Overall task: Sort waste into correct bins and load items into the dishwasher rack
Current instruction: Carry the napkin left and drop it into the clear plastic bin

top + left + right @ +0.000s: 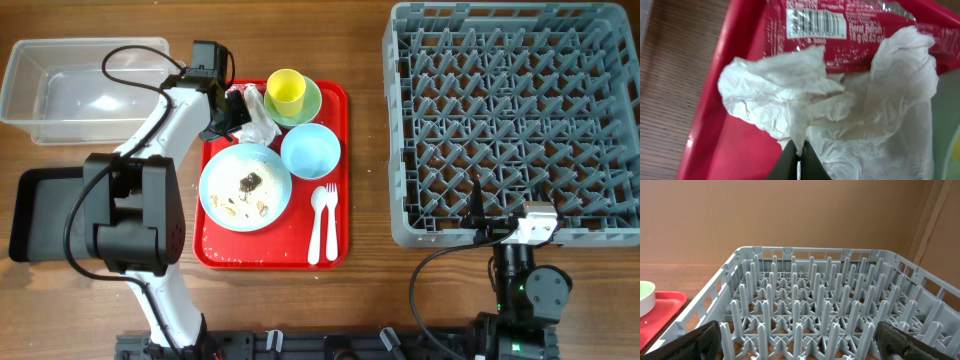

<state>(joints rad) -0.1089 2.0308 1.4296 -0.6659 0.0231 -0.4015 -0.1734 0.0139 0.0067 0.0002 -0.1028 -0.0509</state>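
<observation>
Left claw (799,156) closed, tips pinched tight on a small fold at the near edge of the napkin (840,110). Only a thin bite of paper, so probably easy to tear or lose. Best lifted slowly and straight up, clear of the red tray (710,125) lip, before any swing sideways. Worth minding the wrapper (860,25) just behind: touching the napkin and partly under it, likely to drag along on a snag. Better shaken free over the red tray than carried to the wrong bin.

From overhead, left claw (228,110) at the top-left corner of the red tray (335,250), napkin (258,122) just to its right, pressed against the cup (286,88) and green bowl (313,100). Below those, plate (245,185) with scraps (248,182), then blue bowl (310,150), spoon (316,222) and fork (331,215). Tub (30,60) near, just left of the red tray and a short carry away; black tray (35,215) lower left, partly hidden by the arm. Rack (510,120) well apart on the right.

Right claw (801,342) spread wide, holding nothing, low at the near wall of the rack (805,305).
</observation>
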